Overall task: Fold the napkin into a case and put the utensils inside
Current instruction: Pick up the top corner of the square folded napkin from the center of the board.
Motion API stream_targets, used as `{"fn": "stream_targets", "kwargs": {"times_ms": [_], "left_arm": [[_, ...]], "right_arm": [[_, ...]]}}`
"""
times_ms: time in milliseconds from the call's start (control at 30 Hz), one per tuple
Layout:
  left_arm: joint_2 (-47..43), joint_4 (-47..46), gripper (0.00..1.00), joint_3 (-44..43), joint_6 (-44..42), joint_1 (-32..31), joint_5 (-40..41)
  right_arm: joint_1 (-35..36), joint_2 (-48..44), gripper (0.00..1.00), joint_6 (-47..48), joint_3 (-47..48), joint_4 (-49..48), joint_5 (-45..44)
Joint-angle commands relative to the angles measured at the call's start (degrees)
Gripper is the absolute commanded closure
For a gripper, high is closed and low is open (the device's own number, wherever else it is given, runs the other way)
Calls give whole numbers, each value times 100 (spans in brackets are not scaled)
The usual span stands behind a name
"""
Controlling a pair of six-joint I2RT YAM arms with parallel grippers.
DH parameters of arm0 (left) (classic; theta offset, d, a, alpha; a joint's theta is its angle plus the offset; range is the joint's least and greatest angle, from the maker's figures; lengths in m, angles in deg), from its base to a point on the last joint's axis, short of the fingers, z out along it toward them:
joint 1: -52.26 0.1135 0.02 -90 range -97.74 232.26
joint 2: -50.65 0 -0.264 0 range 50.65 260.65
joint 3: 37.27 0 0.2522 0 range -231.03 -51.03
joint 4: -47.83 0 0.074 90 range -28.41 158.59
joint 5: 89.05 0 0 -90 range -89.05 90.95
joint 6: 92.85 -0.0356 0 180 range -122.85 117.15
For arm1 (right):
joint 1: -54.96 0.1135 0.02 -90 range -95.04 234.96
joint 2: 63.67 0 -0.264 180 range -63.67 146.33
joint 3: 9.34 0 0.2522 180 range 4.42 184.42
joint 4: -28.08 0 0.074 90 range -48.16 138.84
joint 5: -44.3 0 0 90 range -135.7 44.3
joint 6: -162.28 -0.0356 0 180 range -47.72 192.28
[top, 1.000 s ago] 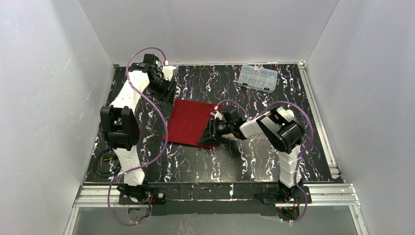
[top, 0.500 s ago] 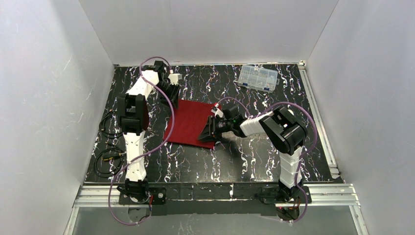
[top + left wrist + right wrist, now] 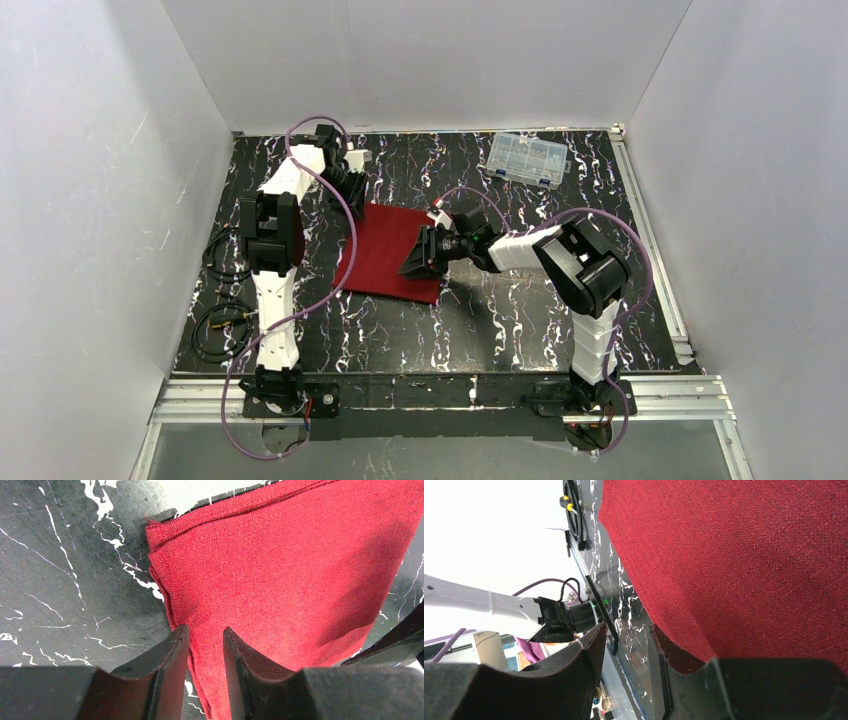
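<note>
Honestly, the left gripper (image 3: 206, 629) is hovering with just a narrow gap right over a folded edge of the napkin (image 3: 300, 570), and I can't tell whether it's actually pinching the cloth. The right gripper (image 3: 628, 626) is sitting partly apart, with the table (image 3: 621, 587) showing through the gap and red cloth leaning on one finger, hiding what's behind. Well beyond it, the clear compartment box (image 3: 526, 158) is looking too small to read.

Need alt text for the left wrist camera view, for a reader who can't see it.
A deep red napkin, folded in layers, lies on a black, white-veined table. The left gripper is at its left edge, jaws narrowly apart with cloth visible between them.
</note>
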Motion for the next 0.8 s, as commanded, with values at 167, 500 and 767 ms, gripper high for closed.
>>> {"fn": "stream_targets", "kwargs": {"times_ms": [167, 500, 767], "left_arm": [[-196, 15, 68, 177, -68, 24, 196], [-209, -65, 69, 356, -120, 23, 215], [-355, -242, 88, 550, -126, 19, 193]], "right_arm": [[-100, -165, 56, 59, 389, 145, 90], [-153, 148, 59, 79, 505, 146, 87], [-190, 418, 61, 96, 729, 173, 41]]}}
